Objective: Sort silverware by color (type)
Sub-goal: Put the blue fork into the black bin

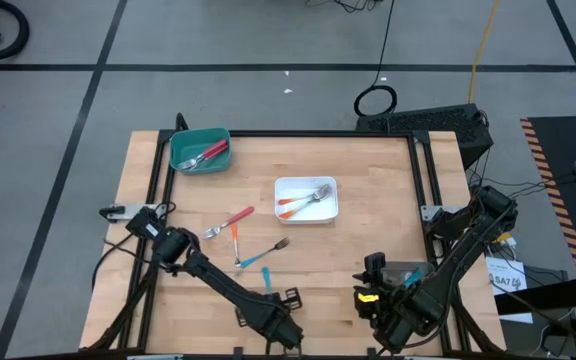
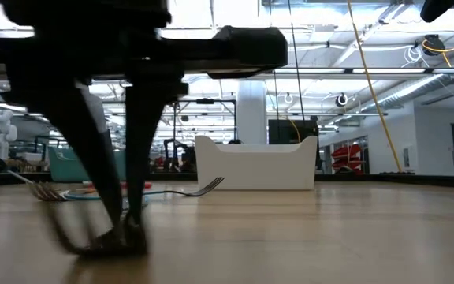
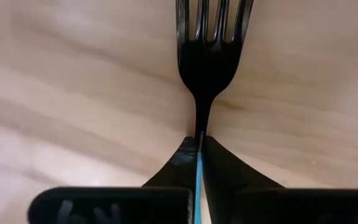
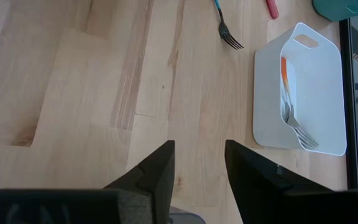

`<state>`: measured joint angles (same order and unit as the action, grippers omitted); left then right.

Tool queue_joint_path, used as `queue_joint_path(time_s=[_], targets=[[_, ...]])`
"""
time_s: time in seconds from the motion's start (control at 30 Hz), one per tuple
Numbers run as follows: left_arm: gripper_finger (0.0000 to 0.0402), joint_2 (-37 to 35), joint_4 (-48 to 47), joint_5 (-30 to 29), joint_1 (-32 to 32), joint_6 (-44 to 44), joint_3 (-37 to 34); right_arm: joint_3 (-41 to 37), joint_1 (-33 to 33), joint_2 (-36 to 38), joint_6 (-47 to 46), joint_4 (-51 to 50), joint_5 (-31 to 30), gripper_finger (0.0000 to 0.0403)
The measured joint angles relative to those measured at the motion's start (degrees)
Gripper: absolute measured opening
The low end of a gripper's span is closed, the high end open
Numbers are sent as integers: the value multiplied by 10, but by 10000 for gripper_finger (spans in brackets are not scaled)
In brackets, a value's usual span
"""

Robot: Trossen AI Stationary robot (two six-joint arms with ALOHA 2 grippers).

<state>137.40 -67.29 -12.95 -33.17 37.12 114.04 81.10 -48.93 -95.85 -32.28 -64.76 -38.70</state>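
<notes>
A: What's on the wooden bench (image 1: pixel 368 240)?

B: A teal tray (image 1: pixel 200 150) with red-handled forks (image 1: pixel 204 153), a white tray (image 1: pixel 306 200) with orange-handled forks (image 1: pixel 303 201), and loose forks near the middle.

A: The left claw (image 3: pixel 199 149)?

B: Pinched tight on the blue-handled fork (image 3: pixel 207 56), down at the bench surface.

A: And the right claw (image 4: pixel 199 165)?

B: Parted, gripping nothing, waiting near the bench's front edge, with the white tray ahead of it.

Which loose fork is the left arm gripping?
The blue-handled fork, nearest the front edge. The left gripper pinches its handle; the red fork and orange fork lie untouched farther back.
</notes>
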Motion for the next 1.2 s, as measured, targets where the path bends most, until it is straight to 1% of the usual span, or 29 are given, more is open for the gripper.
queue_joint_path(time_s=[0.1, 0.17, 0.4, 0.5, 0.57, 0.6, 0.67, 0.77, 0.83, 1.03, 1.13, 1.2], targets=[[14, 2, -17, -9, 2, -70, 18, 0, -1, 0, -9, -11, 0, 134], [14, 2, -27, -19, 4, -139, 34, 0, -6, 0, -20, -24, -5, 134], [13, 1, -62, -67, -1, -310, 120, 0, -38, 2, -44, -54, -58, 134], [13, 1, -95, -95, -2, -388, 167, 0, -53, 9, -67, -73, -81, 134], [13, 0, -125, -113, -2, -419, 197, 0, -63, 14, -85, -84, -97, 134], [13, -1, -139, -131, -2, -435, 209, 0, -68, 17, -92, -86, -106, 134], [13, -11, -141, -176, -2, -470, 206, 0, -78, 21, -102, -90, -120, 134], [13, -20, -163, -246, -3, -551, 210, 0, -90, 23, -106, -90, -135, 134], [13, -24, -163, -285, -3, -598, 209, 0, -97, 23, -108, -90, -150, 134], [13, -24, -134, -450, -8, -736, 209, 0, -110, 23, -125, -110, -187, 134], [13, -24, -87, -513, -6, -750, 209, 0, -110, 24, -163, -140, -214, 134], [13, -24, -33, -520, 1, -707, 210, 0, -109, 24, -186, -151, -237, 134]])
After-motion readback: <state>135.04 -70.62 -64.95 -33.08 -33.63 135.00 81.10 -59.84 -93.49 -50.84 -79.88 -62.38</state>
